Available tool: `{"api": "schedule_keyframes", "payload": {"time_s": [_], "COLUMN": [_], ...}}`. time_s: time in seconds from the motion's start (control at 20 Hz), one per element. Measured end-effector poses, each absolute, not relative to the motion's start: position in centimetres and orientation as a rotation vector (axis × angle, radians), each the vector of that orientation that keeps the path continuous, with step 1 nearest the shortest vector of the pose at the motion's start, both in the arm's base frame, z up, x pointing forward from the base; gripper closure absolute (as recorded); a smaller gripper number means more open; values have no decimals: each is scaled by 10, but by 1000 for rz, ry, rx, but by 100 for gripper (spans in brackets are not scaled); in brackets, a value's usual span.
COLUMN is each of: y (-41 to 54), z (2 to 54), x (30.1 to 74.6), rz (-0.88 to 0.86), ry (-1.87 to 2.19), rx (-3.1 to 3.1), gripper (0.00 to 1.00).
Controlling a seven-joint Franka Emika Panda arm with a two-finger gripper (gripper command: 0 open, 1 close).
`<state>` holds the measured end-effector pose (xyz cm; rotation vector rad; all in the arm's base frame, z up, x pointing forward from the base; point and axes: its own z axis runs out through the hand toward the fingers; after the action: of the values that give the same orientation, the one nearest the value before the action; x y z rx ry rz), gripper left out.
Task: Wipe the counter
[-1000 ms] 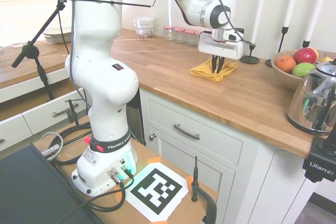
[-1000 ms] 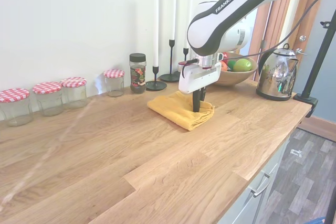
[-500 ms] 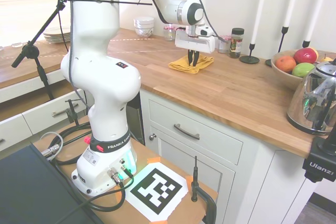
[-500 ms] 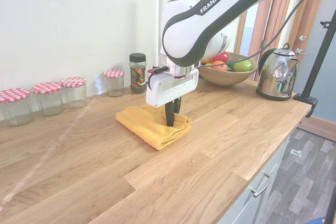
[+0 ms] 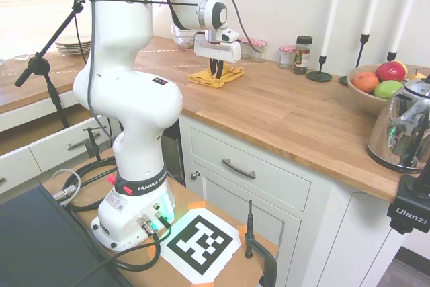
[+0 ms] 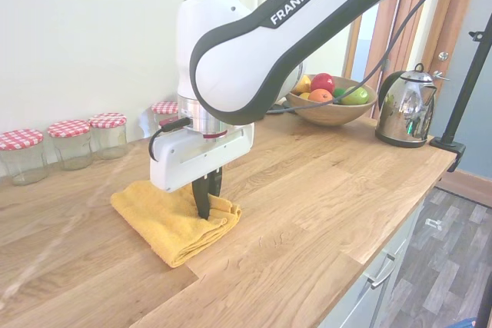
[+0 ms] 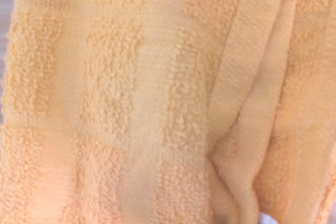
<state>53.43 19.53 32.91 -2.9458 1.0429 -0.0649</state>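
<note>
Wiping step in hand, as judged from how things lie. Fingers clenched on a bunched fold of the yellow towel, pressing it down flat on the wooden tabletop. Towel lying around the middle of the tabletop, well apart from the kettle. Filling the whole wrist view with fuzzy yellow cloth, so nothing else showing there.

Next move calling for sliding the towel along the wood while pushing down gently. Needing to keep it off the edge, and away from the jars at the back. Plenty of bare wood lying on both sides, so likely more wiping left to do.

Containers: glass jars with red checked lids standing in a row by the wall, looking empty. Spice jar with a black lid holding something dark. Wooden bowl holding fruit: a red apple, a green one, an orange one too. Stack of white bowls and stack of plates sitting far back.
</note>
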Motion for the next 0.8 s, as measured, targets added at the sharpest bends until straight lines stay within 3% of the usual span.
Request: {"api": "schedule_keyframes", "payload": {"time_s": [0.15, 0.2, 0.8], "y": [214, 218, 219], "z": [329, 329, 329], "x": [534, 535, 537], "rz": [-74, -71, -54], "ry": [1041, 1045, 1065], "rx": [-2948, -2948, -2948], "gripper": [100, 0, 0]}}
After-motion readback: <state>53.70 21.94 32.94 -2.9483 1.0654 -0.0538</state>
